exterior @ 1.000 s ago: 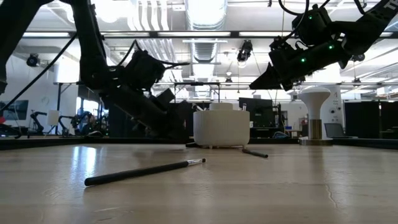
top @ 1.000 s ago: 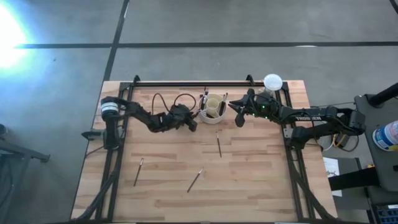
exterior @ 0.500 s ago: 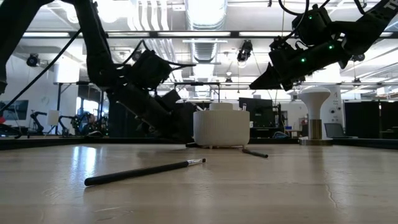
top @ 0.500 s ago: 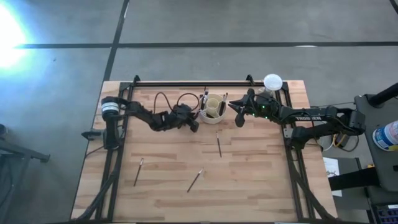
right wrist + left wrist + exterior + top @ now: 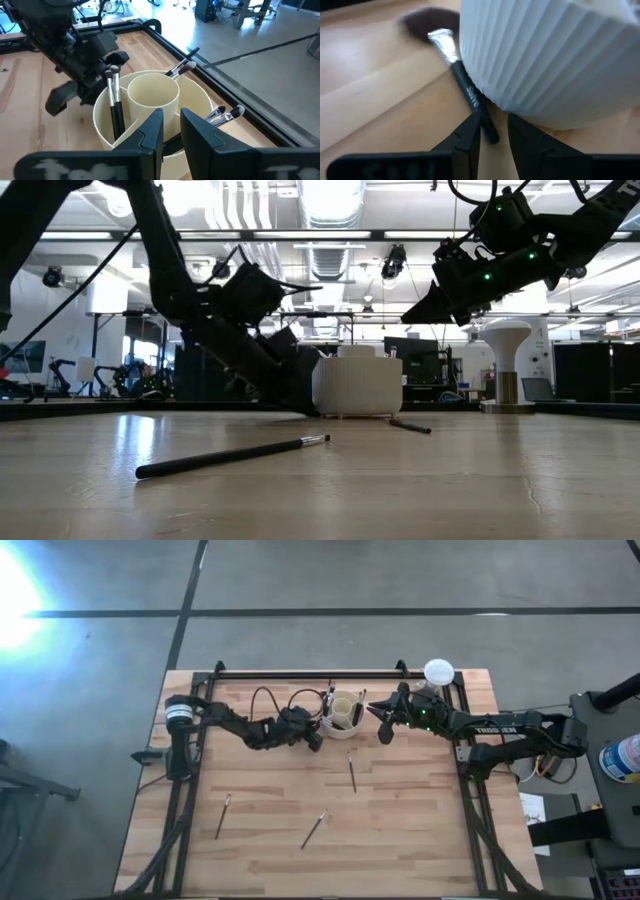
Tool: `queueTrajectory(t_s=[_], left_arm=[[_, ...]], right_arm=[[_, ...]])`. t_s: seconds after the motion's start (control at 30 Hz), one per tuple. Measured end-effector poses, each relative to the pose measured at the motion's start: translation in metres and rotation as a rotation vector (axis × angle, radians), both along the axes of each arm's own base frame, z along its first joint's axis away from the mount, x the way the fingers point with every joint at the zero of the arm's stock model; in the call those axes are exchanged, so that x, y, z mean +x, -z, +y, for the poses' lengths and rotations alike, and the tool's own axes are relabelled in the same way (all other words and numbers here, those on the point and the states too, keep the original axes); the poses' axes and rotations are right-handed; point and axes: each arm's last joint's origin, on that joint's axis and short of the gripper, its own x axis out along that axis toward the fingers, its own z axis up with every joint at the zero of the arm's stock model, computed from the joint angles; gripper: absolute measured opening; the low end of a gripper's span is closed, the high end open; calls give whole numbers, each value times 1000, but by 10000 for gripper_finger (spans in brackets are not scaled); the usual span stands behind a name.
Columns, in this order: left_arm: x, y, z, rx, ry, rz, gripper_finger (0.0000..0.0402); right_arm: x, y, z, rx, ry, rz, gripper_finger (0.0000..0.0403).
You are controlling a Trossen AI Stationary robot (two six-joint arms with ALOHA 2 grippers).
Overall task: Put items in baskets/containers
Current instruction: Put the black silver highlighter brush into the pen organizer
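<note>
A cream ribbed holder [image 5: 343,713] stands near the table's far edge, with several brushes in its compartments [image 5: 116,107]. A black-handled brush with a fluffy dark head [image 5: 465,87] lies on the table against the holder's wall [image 5: 550,60]. My left gripper [image 5: 494,136] is low at the holder's left side [image 5: 312,738] and open by a narrow gap, with the brush's handle end between its fingertips. My right gripper [image 5: 171,131] hovers above the table at the holder's right side [image 5: 378,722], open by a narrow gap and holding nothing. Three more brushes lie loose on the table [image 5: 352,776] [image 5: 222,815] [image 5: 313,829]. My left gripper comes in slanting downward and low from the table's left, and its fingers [image 5: 470,137] stand on either side of the free end of the brush's handle [image 5: 489,131], roughly along it. The brush lies flat on the table. Whether the fingers touch it, I cannot tell.
A white globe on a stand [image 5: 438,671] is at the far right corner, behind my right arm. A black frame rail [image 5: 310,674] runs along the far edge and down both sides. Open wood lies toward the near edge around the loose brushes [image 5: 230,455].
My left gripper has moved low toward the table's right, closing in on the holder's left side and the brush lying there.
</note>
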Motion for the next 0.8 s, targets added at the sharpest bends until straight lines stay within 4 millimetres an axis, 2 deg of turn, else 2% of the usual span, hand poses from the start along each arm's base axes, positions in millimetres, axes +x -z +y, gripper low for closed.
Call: queueTrajectory(t_s=[0.2,0.43,0.8], left_arm=[[13,11,4,6,-9,17,92],[11,11,4,6,-20,37,89],[0,2,6,38,-108,143,10]], right_arm=[[0,0,0,0,0,0,59],[0,0,0,-1,-1,0,59],[0,0,0,-1,-3,1,59]])
